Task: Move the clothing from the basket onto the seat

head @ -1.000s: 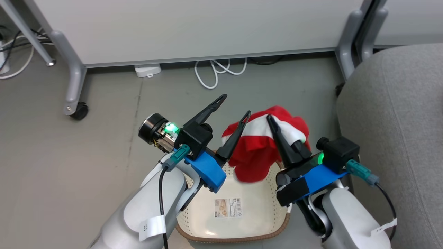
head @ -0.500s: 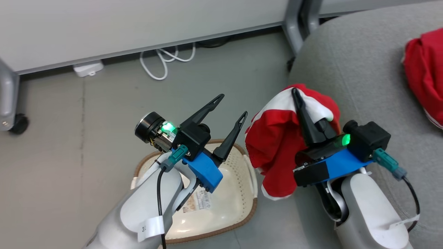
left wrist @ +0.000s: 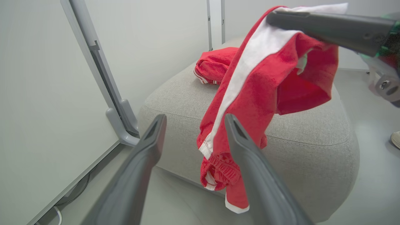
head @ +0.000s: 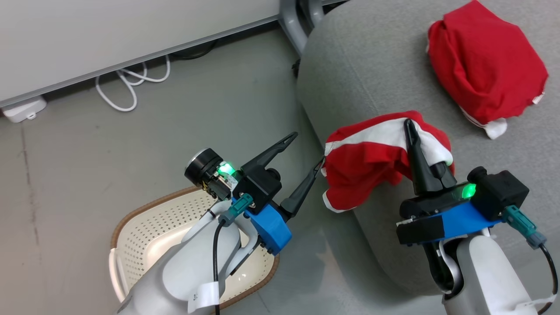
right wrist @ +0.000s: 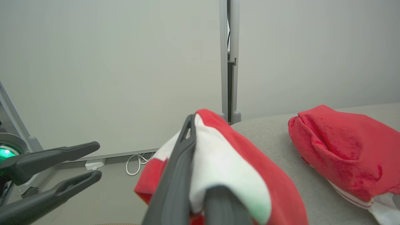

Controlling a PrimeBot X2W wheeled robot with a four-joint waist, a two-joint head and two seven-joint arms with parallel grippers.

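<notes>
Head view: the right gripper (head: 412,135) is clamped on a bright red garment with a white stripe (head: 363,166), hanging at the rounded edge of the large grey woven-fabric seat (head: 372,65). The left gripper (head: 307,148), jaws apart, hovers beside the seat, the cream perforated plastic basket (head: 144,223) on the floor (head: 87,144) beyond. Left wrist view: the held garment dangles before the seat's side. Right wrist view: a second crumpled red garment (right wrist: 340,156) lies on the seat's top.
</notes>
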